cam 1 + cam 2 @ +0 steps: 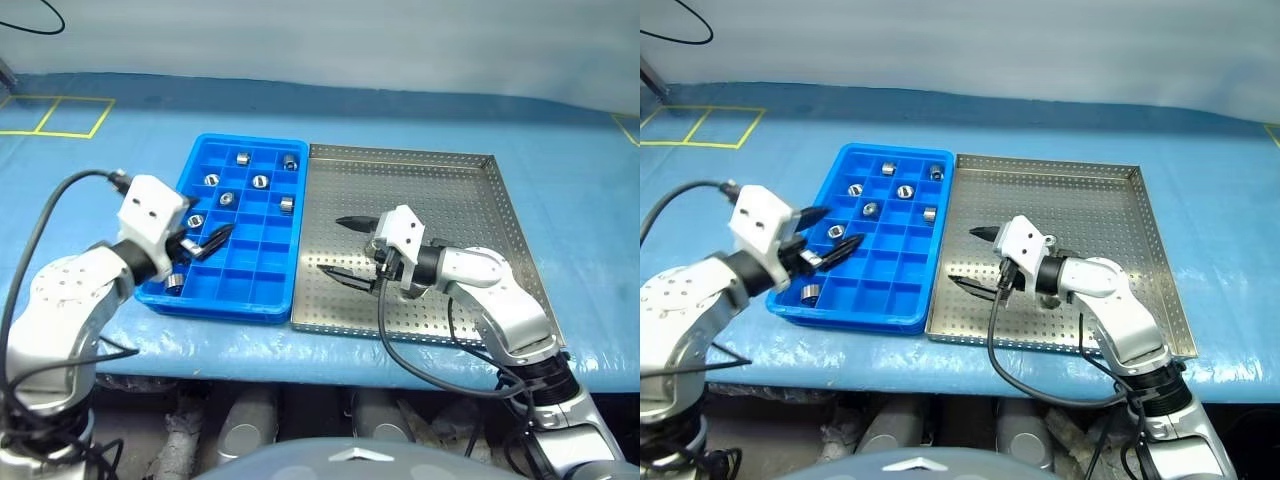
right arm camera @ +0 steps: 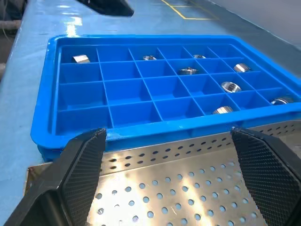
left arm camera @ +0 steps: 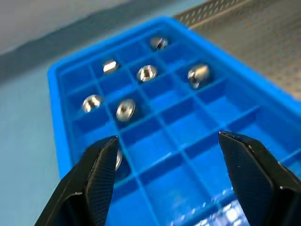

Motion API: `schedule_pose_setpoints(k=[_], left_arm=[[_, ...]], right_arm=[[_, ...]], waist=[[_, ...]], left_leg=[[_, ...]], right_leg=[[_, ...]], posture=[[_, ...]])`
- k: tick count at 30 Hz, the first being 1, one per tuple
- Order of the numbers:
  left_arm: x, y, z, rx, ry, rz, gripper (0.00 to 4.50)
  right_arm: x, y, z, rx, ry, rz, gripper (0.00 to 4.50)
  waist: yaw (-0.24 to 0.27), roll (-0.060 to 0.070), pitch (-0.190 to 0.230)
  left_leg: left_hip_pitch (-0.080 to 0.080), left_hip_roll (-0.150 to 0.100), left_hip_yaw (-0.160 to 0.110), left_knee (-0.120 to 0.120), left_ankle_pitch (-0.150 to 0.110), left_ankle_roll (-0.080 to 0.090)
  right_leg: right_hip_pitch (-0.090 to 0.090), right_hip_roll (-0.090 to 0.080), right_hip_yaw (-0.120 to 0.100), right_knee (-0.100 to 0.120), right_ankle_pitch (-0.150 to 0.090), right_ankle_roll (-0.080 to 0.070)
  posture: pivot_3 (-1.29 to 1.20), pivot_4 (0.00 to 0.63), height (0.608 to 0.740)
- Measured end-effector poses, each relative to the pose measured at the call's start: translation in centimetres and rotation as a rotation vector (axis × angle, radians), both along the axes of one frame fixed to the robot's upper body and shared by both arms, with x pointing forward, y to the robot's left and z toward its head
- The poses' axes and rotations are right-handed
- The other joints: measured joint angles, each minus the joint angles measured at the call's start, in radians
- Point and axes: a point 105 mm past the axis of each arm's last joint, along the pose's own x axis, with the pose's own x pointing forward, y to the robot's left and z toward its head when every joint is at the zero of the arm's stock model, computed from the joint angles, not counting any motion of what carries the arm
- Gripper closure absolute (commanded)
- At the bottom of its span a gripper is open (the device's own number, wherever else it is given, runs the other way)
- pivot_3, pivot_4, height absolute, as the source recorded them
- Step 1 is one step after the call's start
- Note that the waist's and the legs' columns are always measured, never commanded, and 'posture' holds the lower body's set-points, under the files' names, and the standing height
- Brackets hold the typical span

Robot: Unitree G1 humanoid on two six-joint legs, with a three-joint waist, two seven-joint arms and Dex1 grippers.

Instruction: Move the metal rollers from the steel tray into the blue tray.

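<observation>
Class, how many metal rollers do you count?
8 metal rollers in the blue tray: seven in its farther rows, one near its front-left corner; a few more on the steel tray, partly hidden under the right gripper. The left gripper may hide more.

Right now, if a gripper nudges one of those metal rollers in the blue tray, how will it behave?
The metal rollers look round and polished, so probably slippery and apt to roll. The blue tray's compartment walls should stop them. Solid metal, likely heavy for their size.

Eight small shiny silver metal rollers (image 1: 260, 182) with dark centre holes sit singly in separate compartments of the bright blue plastic gridded tray (image 1: 262, 292). Just beside it, rims touching, lies the large square grey perforated steel tray (image 1: 450, 200), its holed floor still holding a few rollers, partly hidden under the right gripper.
</observation>
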Motion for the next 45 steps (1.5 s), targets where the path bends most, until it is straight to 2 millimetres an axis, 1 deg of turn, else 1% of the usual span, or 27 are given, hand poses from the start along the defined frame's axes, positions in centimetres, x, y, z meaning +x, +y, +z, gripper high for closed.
schedule_pose_setpoints(k=[1, 3, 5, 6, 7, 9, 12, 15, 17, 22, 27, 31, 37, 44, 45], left_arm=[[1.1, -1.4, 0.2, 0.002, -0.007, -0.059, 0.82], [2.2, -2.7, -0.1, 0.02, 0.003, -0.114, 0.82], [3.7, -4.9, -1.7, 0.067, 0.058, -0.219, 0.82], [3.9, -5.3, -2.2, 0.078, 0.076, -0.241, 0.82], [4.2, -6.2, -3.0, 0.087, 0.102, -0.285, 0.82], [4.9, -8.0, -3.8, 0.108, 0.125, -0.369, 0.82], [5.6, -9.4, -4.0, 0.115, 0.12, -0.432, 0.82], [6.4, -11.4, -3.8, 0.071, 0.108, -0.493, 0.82], [6.6, -12.5, -4.3, 0.076, 0.114, -0.529, 0.82], [7.4, -13.5, -6.2, 0.109, 0.161, -0.552, 0.82], [7.9, -14.2, -7.9, 0.177, 0.193, -0.568, 0.82], [8.0, -14.3, -9.1, 0.214, 0.219, -0.566, 0.82], [8.1, -14.4, -9.8, 0.244, 0.229, -0.57, 0.82], [8.2, -14.3, -10.7, 0.286, 0.246, -0.56, 0.82], [8.1, -14.3, -10.8, 0.29, 0.248, -0.56, 1.19]], right_arm=[[0.2, -0.7, -0.1, -0.023, -0.007, -0.029, 0.0], [0.4, -1.2, 0.0, -0.039, -0.02, -0.058, 0.0], [0.3, -2.1, -0.3, -0.053, -0.019, -0.1, 0.0], [0.3, -2.1, -0.3, -0.055, -0.018, -0.102, 0.0], [0.2, -2.5, -0.4, -0.057, -0.015, -0.121, 0.0], [-0.2, -2.9, -0.6, -0.059, -0.009, -0.143, 0.0], [-0.6, -3.1, -0.6, -0.056, -0.008, -0.165, 0.0], [-1.3, -3.4, -1.0, -0.052, 0.003, -0.192, 0.0], [-1.6, -3.7, -1.1, -0.049, 0.005, -0.217, 0.0], [-1.8, -4.1, -1.0, -0.047, 0.002, -0.247, 0.0], [-1.7, -4.2, -1.0, -0.044, -0.002, -0.261, 0.0], [-1.8, -4.2, -1.0, -0.043, 0.0, -0.263, 0.0], [-1.8, -4.1, -1.0, -0.04, -0.001, -0.267, 0.0], [-1.8, -4.1, -1.0, -0.036, 0.0, -0.266, 0.0], [-1.8, -4.1, -1.0, -0.035, 0.001, -0.265, 0.0]], waist=[[0.001, 0.0, 0.0], [-0.007, 0.0, 0.0], [-0.016, 0.0, 0.0], [-0.024, 0.0, 0.0], [-0.03, 0.0, 0.0], [-0.04, 0.0, 0.0], [-0.063, 0.0, 0.0], [-0.075, 0.0, 0.0], [-0.087, 0.0, 0.0], [-0.131, 0.0, 0.0], [-0.172, 0.0, 0.0], [-0.195, 0.0, 0.0], [-0.22, 0.0, 0.0], [-0.228, 0.0, 0.0], [-0.228, 0.0, 0.0]], left_leg=[[0.0, -0.001, 0.0, 0.0, 0.0, 0.0], [0.001, -0.001, 0.001, 0.0, 0.0, 0.0], [0.0, -0.002, 0.001, 0.0, 0.0, 0.001], [0.0, -0.002, 0.002, 0.0, -0.001, 0.002], [0.0, -0.001, 0.002, 0.0, -0.001, 0.002], [-0.003, -0.001, 0.003, 0.0, -0.001, 0.002], [-0.003, -0.001, 0.004, 0.0, -0.001, 0.002], [-0.003, -0.001, 0.004, 0.001, -0.002, 0.005], [-0.002, -0.002, 0.005, 0.001, -0.003, 0.005], [-0.001, -0.002, 0.009, 0.002, -0.003, 0.007], [-0.001, -0.002, 0.011, 0.003, -0.003, 0.008], [-0.001, -0.002, 0.011, 0.003, -0.004, 0.009], [-0.001, -0.002, 0.012, 0.003, -0.004, 0.009], [-0.001, -0.002, 0.012, 0.003, -0.004, 0.009], [-0.001, -0.002, 0.012, 0.004, -0.004, 0.009]], right_leg=[[0.001, 0.0, 0.0, 0.0, 0.0, 0.0], [0.001, 0.0, 0.001, 0.0, 0.0, 0.0], [0.001, 0.0, 0.001, -0.001, 0.0, 0.0], [0.0, 0.0, 0.002, -0.001, 0.0, 0.0], [-0.001, 0.0, 0.003, -0.001, 0.0, 0.0], [-0.003, 0.0, 0.003, -0.001, 0.0, 0.0], [-0.004, 0.0, 0.004, -0.001, 0.0, 0.001], [-0.004, 0.0, 0.005, -0.001, 0.0, 0.002], [-0.003, 0.0, 0.007, -0.001, 0.001, 0.003], [-0.003, 0.001, 0.012, -0.001, -0.001, 0.011], [-0.003, 0.001, 0.014, -0.001, 0.0, 0.014], [-0.003, 0.002, 0.015, -0.001, 0.0, 0.014], [-0.003, 0.002, 0.016, -0.001, 0.0, 0.015], [-0.003, 0.002, 0.016, -0.001, 0.0, 0.015], [-0.003, 0.002, 0.016, -0.001, 0.0, 0.015]], posture=[[-0.06, 0.15, 0.74], [-0.09, 0.15, 0.74], [-0.12, 0.15, 0.74], [-0.14, 0.15, 0.74], [-0.15, 0.15, 0.74], [-0.19, 0.15, 0.74], [-0.23, 0.15, 0.74], [-0.27, 0.15, 0.74], [-0.28, 0.15, 0.74], [-0.3, 0.15, 0.74], [-0.31, 0.15, 0.74], [-0.31, 0.15, 0.74], [-0.31, 0.15, 0.74], [-0.3, 0.15, 0.74], [-0.3, 0.15, 0.74]])
